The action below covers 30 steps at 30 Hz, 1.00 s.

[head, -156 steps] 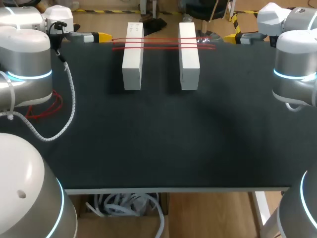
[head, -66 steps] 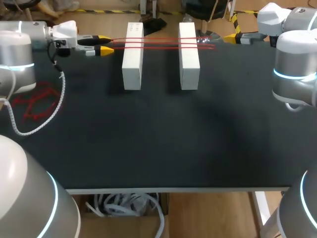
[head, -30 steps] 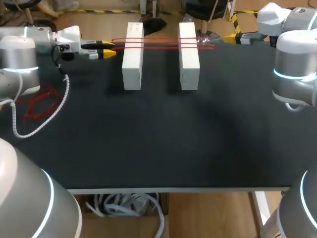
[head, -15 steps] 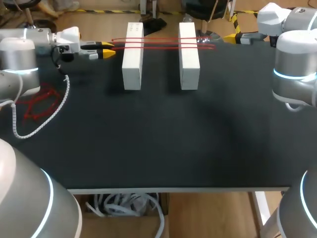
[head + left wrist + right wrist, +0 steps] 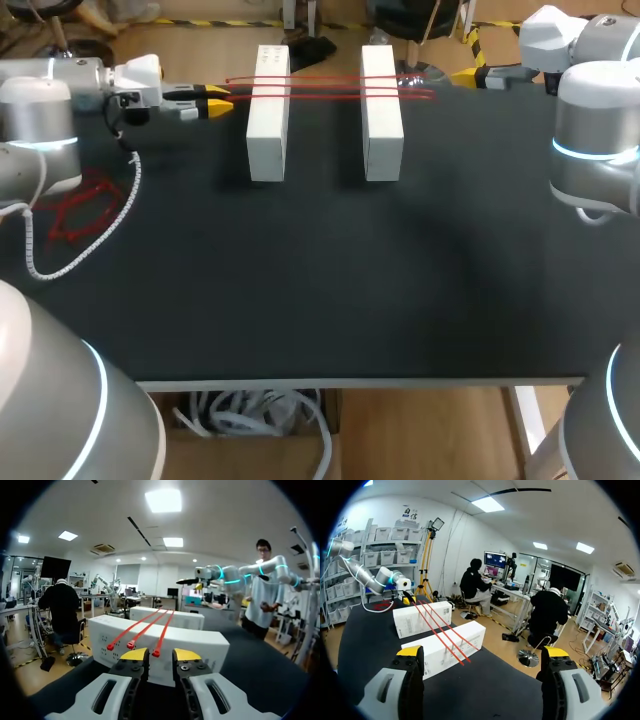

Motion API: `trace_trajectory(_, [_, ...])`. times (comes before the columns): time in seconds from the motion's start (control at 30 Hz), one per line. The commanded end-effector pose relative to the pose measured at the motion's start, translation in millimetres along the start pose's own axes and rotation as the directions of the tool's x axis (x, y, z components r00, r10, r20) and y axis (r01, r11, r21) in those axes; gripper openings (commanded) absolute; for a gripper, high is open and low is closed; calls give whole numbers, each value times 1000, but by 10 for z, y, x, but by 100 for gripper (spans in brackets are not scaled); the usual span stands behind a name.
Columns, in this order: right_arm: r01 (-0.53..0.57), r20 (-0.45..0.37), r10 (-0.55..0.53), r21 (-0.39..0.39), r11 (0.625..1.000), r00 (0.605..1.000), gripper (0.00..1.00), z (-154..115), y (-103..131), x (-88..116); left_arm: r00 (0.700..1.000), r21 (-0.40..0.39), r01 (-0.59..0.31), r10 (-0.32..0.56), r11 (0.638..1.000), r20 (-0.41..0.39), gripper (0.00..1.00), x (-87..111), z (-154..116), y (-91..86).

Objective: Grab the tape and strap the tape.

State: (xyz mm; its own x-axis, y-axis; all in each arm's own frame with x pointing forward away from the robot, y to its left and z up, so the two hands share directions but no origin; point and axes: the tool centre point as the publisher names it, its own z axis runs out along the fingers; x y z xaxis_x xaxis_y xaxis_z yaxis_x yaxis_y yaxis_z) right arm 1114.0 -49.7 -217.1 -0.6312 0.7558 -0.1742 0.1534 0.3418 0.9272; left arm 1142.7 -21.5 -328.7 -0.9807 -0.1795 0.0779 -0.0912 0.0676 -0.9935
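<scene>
Progress: early | tape (image 5: 330, 87) lies across two white boxes (image 5: 268, 130), ungrabbed | left gripper (image 5: 218, 96) beside its ends, fingers narrowly apart, empty | right gripper (image 5: 482, 652) gaping, empty | grab and strapping remain.

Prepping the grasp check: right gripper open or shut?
Open. In the right wrist view the right gripper has its yellow-tipped fingers far apart, nothing between them; the red cable ties lie ahead, untouched.

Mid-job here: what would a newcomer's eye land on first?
Three red straps stretched across two white boxes at the table's far side. My left gripper sits just off their left ends, fingers narrowly open; the right gripper hangs wide open beyond the other ends.
</scene>
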Motion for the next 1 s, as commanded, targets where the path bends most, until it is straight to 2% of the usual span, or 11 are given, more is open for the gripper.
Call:
trace_trajectory(0.03, [0,-1,0,2,1000,1000,100,-1,3,-4,1000,4,-3,3,1000,-4,20,-23,11,14])
trace_trajectory(0.3, [0,-1,0,2,1000,1000,100,-1,3,-4,1000,3,-2,2,1000,-3,12,-19,14,19])
trace_trajectory(0.4, [0,-1,0,2,1000,1000,100,-1,3,-4,1000,1,-2,2,1000,-4,0,-17,14,18])
trace_trajectory(0.67, [0,-1,0,2,1000,1000,100,-1,3,-4,1000,-1,-11,11,1000,-5,0,5,-16,-32])
trace_trajectory(1.0, [0,-1,0,2,1000,1000,100,-1,3,-4,999,-27,-35,34,999,-42,0,181,-45,-204])
